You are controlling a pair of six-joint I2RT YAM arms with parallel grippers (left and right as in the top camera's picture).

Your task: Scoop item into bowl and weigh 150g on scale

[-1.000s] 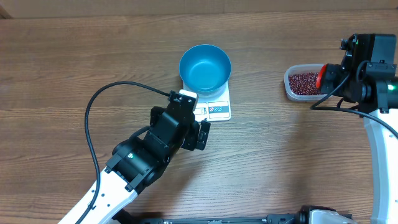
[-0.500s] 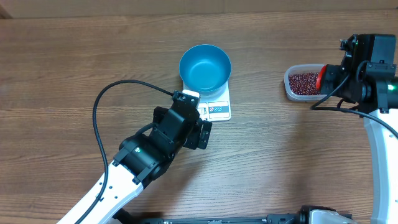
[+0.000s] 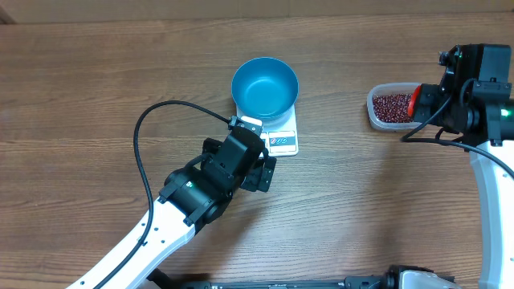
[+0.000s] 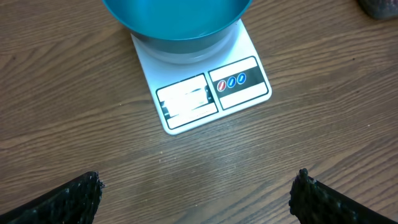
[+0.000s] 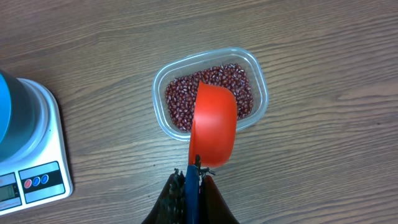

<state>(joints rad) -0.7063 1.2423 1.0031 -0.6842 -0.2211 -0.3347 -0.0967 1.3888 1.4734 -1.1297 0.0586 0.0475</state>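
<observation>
A brown wood-grain table (image 3: 80,80) carries a small flat white rectangular digital scale (image 3: 283,138), the centre of this weighing setup. The white-and-black left arm (image 3: 189,197) reaches in from the scale's display side, and its left tool (image 4: 198,180) hangs over bare wood just short of the display, fingers spread wide apart and holding nothing. The right arm (image 3: 482,88) stands well off to the right of the scale. A round bright blue bowl (image 3: 265,87) sits on the scale's platform at the end away from the display, overhanging its sides, its inside bare. To the right of the scale, well apart from it, lies a clear rectangular plastic tub (image 5: 160,81) with rounded corners. An orange-red plastic measuring scoop (image 5: 214,124) hangs over that tub's near rim, the right tool (image 5: 191,171) clamped together on its thin handle. The small dark red-brown beans (image 5: 180,99) all lie heaped in the tub, right of the scale; whether the scoop touches them cannot be told.
</observation>
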